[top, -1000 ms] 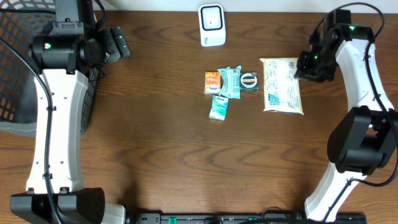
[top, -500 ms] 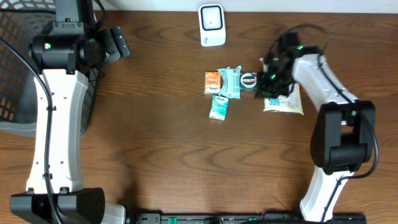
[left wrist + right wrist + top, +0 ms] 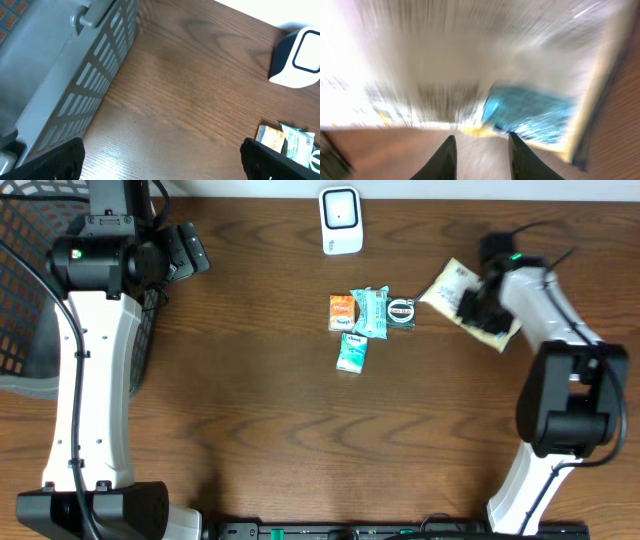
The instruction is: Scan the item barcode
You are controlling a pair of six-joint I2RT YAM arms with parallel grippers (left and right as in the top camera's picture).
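Fingers (image 3: 55,160) of the left gripper (image 3: 160,162) are spread wide beside the grey basket (image 3: 75,75). On my right wrist feed, the right gripper (image 3: 480,152) shows a narrow gap. It is too blurred to tell if it pinches the cream packet (image 3: 448,283), which sits slanted, right of the small packets (image 3: 372,312) and near the white scanner (image 3: 340,220).
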